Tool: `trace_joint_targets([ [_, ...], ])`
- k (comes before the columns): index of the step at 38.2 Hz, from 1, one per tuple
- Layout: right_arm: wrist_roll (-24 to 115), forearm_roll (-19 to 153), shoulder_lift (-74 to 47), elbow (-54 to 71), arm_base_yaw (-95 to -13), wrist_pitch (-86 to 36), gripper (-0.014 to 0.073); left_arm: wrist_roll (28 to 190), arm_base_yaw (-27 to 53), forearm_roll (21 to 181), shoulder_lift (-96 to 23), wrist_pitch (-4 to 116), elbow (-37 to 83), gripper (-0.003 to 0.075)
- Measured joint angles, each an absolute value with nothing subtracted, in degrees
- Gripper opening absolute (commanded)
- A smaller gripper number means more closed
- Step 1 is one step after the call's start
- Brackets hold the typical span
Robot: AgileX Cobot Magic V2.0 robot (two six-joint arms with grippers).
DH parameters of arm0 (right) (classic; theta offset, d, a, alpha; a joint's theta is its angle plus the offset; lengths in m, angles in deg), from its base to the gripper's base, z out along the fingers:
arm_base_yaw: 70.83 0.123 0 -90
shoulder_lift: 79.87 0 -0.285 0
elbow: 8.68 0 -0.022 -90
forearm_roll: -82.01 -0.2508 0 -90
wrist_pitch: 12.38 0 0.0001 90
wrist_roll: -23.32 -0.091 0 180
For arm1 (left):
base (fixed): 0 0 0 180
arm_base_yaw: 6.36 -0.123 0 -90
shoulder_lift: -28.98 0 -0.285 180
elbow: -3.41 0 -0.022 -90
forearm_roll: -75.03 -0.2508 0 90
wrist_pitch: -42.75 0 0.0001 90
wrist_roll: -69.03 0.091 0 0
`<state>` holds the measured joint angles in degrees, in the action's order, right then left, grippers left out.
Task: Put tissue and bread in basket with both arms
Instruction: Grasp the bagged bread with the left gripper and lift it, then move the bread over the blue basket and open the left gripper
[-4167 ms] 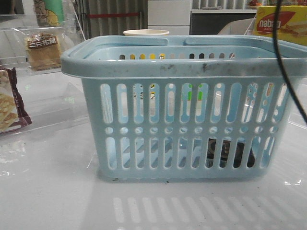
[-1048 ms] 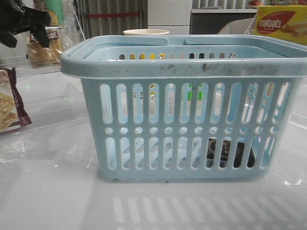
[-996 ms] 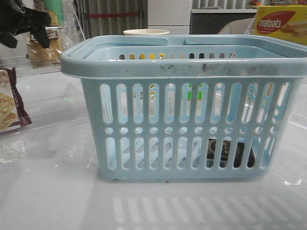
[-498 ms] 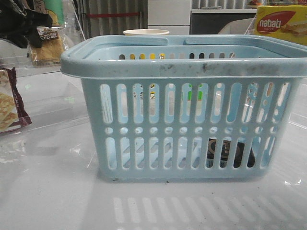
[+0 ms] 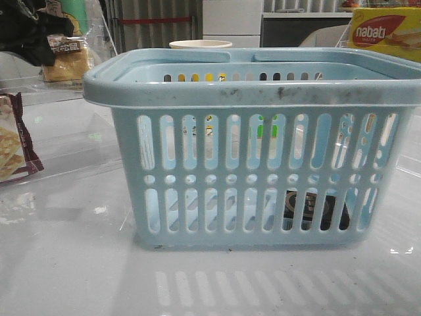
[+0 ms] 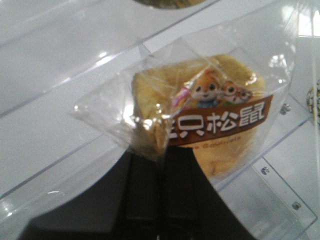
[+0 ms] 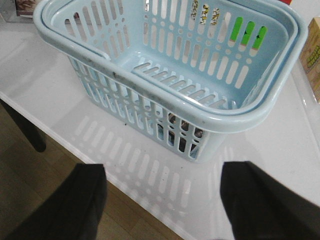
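Left gripper (image 6: pixel 150 165) is pinched shut on the edge of the bread (image 5: pixel 64 60) packet up at 10 o'clock of the basket (image 5: pixel 253 141), so I'd lift it high enough to clear the rim before swinging over, since that thin plastic grip looks slippy.

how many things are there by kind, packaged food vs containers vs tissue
packaged food: 3 - bread, cracker packet, nabati box
containers: 2 - basket, pale cup behind it
tissue: 1 - black pack seen through the basket slots
total: 6
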<state>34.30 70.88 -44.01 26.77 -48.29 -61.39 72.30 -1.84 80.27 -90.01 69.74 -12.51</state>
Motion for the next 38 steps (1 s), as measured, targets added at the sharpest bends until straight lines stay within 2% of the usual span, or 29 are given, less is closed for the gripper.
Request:
trace_joint_targets([
  [11,34.3,70.9,-44.0,26.8,-48.3,-61.4,0.058,77.8,0.3,79.7,-82.1,74.8,-12.5,0.0091],
  [19,34.3,70.9,-44.0,26.8,-48.3,-61.4,0.058,82.5,4.9,79.6,-76.1,79.9,-12.5,0.0091],
  [30,34.3,70.9,-44.0,26.8,-48.3,-61.4,0.058,84.3,16.0,79.6,-68.2,88.3,-12.5,0.0091],
  [38,34.3,70.9,-44.0,26.8,-48.3,-61.4,0.058,84.3,25.0,79.6,-65.8,89.5,-9.9,0.0091],
])
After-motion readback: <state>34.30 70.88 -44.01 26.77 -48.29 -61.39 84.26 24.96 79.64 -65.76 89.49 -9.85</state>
